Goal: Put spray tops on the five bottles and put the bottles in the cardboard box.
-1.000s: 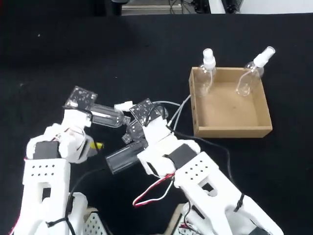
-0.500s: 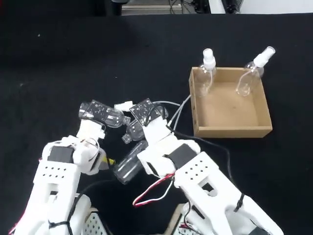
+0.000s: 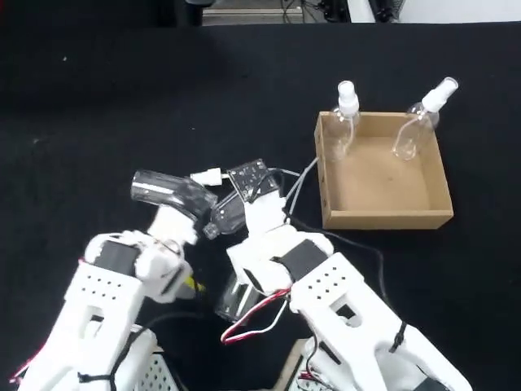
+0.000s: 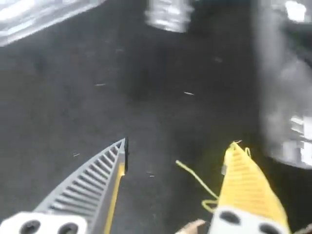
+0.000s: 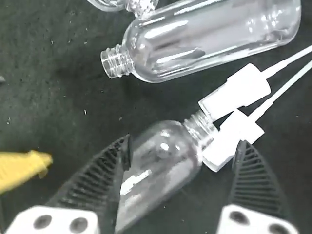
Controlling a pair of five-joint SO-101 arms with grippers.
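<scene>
Black cloth covers the table. Closest in, the left gripper (image 4: pixel 178 146) hangs over bare cloth, fingers spread and empty. The right gripper (image 5: pixel 184 142) has its fingers spread either side of a lying uncapped bottle (image 5: pixel 161 165), with one loose spray top (image 5: pixel 234 136) just beside its neck, a second spray top (image 5: pixel 236 90) past that, then another bare bottle (image 5: pixel 209 34). Farthest off, the cardboard box (image 3: pixel 383 218) holds two capped bottles (image 3: pixel 345 122). Two look finished; the rest, I judge, need tops and boxing.
</scene>
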